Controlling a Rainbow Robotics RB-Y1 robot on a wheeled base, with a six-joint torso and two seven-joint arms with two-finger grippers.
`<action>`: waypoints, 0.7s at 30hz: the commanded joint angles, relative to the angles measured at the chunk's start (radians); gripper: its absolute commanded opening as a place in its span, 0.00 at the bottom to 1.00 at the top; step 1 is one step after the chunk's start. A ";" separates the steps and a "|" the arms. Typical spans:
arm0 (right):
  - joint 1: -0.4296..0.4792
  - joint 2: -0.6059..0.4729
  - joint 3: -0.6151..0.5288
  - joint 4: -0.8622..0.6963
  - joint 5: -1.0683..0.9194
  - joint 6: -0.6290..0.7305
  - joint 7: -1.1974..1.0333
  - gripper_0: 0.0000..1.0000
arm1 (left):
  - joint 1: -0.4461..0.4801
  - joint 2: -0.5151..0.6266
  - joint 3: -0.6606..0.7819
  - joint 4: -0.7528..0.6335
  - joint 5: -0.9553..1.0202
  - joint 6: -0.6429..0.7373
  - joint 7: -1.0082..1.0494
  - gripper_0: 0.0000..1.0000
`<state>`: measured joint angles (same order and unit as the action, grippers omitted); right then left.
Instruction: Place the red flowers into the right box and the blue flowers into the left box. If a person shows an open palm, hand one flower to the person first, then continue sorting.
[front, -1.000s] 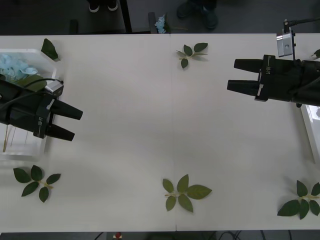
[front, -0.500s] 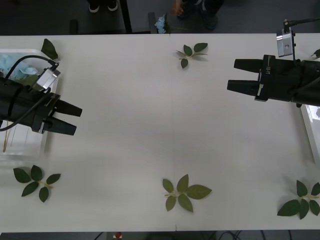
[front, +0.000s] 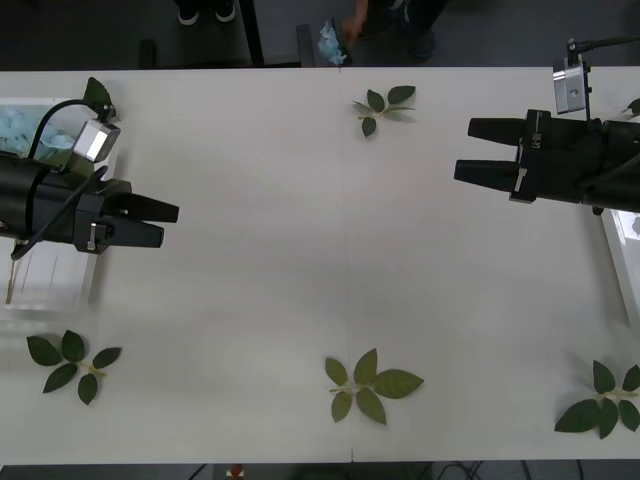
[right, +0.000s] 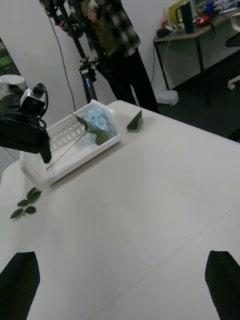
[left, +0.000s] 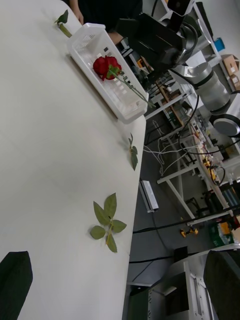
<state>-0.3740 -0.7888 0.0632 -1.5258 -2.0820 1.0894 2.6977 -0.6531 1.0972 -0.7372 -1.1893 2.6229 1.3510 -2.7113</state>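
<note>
Now left claw (front: 170, 223) open beside left box (front: 50, 290); right claw (front: 468, 150) open

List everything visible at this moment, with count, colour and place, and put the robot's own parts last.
blue flowers: two seen, pale blue; one lies in the left box, one is off the table's far edge by a person's hand.
red flower: one, deep red, lying in the right box.
left box: one, white, slotted wall, on the table at the robot's left.
right box: one, white, at the table's right edge.
leaf sprigs: five, green, loose on the table, for example one near the front edge; plus a single leaf beside the left box.
table: one, white.
left gripper: black, beside the left box, empty.
right gripper: black, open, empty, over the table's right side.
</note>
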 joint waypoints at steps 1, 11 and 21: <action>-0.010 -0.040 -0.003 -0.022 -0.006 0.004 0.008 0.96 | 0.013 -0.025 -0.002 0.047 0.017 0.020 0.006 1.00; -0.010 -0.040 -0.003 -0.022 -0.006 0.004 0.008 0.97 | 0.092 -0.079 0.001 0.070 0.028 -0.013 0.006 1.00; -0.010 -0.040 -0.003 -0.022 -0.006 0.004 0.008 0.97 | 0.101 -0.126 -0.001 0.100 0.068 -0.055 0.006 1.00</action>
<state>-0.3740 -0.7888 0.0632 -1.5258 -2.0820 1.0894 2.6977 -0.5414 0.9648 -0.7372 -1.0869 2.6718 1.2988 -2.7113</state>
